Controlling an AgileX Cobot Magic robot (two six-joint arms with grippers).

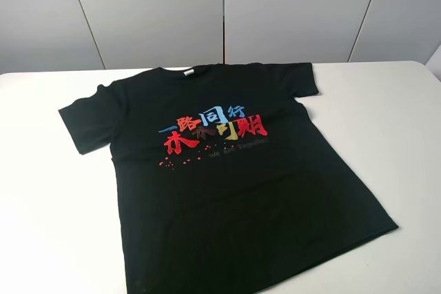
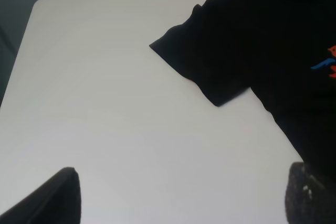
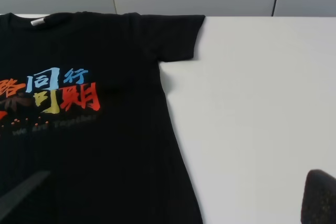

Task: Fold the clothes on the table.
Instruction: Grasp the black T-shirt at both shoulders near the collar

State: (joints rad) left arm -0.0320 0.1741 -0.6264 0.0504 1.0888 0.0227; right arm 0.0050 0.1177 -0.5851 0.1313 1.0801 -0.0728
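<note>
1. Grey wall panels stood behind a white table, whose rounded far corners sat at about 10 and 2 o'clock in the high view.
2. On that table lay a black T-shirt, spread flat with its printed side up, filling the middle and reaching down to 6 o'clock.
3. White tabletop showed on both sides of the garment and along the far edge past its collar.
4. Its long axis ran slightly askew, from the collar at roughly 11 o'clock to the hem at about 5 o'clock.
5. A small white label marked the neck, and a red, blue and yellow print crossed the chest.
6. The first sleeve pointed toward 9 o'clock; the second sleeve pointed toward 2 o'clock, close to the far edge.
7. The left gripper hung above bare table beside the first sleeve, its dark fingertips spread wide and holding nothing.
8. The right gripper hovered over the shirt's side seam below the second sleeve, fingertips likewise far apart and empty.
9. Neither gripper appeared in the high view.
</note>
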